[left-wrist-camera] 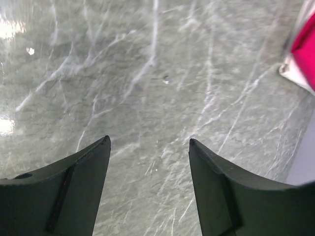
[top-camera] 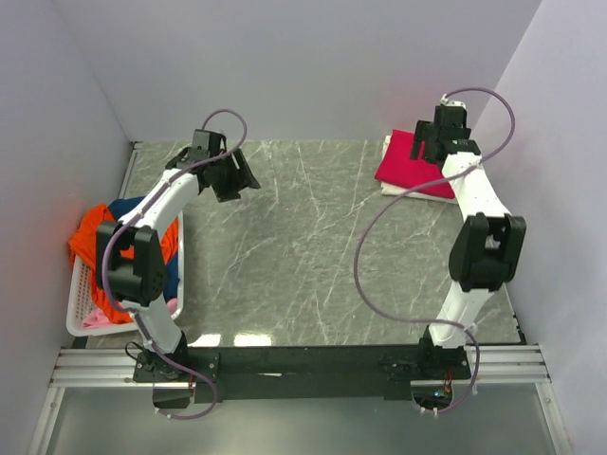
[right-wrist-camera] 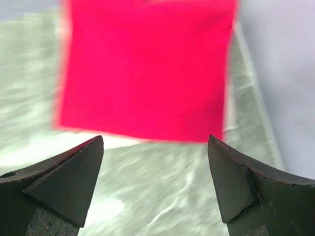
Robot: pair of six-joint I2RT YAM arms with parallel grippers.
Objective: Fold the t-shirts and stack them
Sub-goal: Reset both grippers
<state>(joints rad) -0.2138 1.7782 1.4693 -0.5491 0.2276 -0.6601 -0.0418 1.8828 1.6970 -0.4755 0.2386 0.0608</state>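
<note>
Top external view: a folded crimson-pink t-shirt (top-camera: pixel 413 163) lies at about 2 o'clock on the marbled table (top-camera: pixel 303 246), on top of a cream-white t-shirt (top-camera: pixel 410 192) whose edge shows along its near side. The right gripper (top-camera: pixel 432 144) hangs over this stack at its far edge. At 9 o'clock a white slatted basket (top-camera: pixel 81 322) sits at the table's left edge, holding a crumpled orange t-shirt (top-camera: pixel 90 242), a navy t-shirt (top-camera: pixel 173 275) and a pale pink t-shirt (top-camera: pixel 95 318). The left gripper (top-camera: pixel 235 176) is above bare table at about 11 o'clock, well apart from both the basket and the stack.

Left wrist view: the left gripper (left-wrist-camera: pixel 149 140) has its fingers (left-wrist-camera: pixel 83 167) spread apart with nothing between them, only tabletop below. At 2 o'clock a corner of the crimson-pink t-shirt (left-wrist-camera: pixel 305 44) shows with the cream-white t-shirt (left-wrist-camera: pixel 294 73) edging out under it.

Right wrist view: the right gripper (right-wrist-camera: pixel 155 137) has its fingers (right-wrist-camera: pixel 69 177) wide apart and empty. The crimson-pink t-shirt (right-wrist-camera: pixel 147 64) lies flat at 12 o'clock beyond the tips, slightly blurred, not touched by either finger.
</note>
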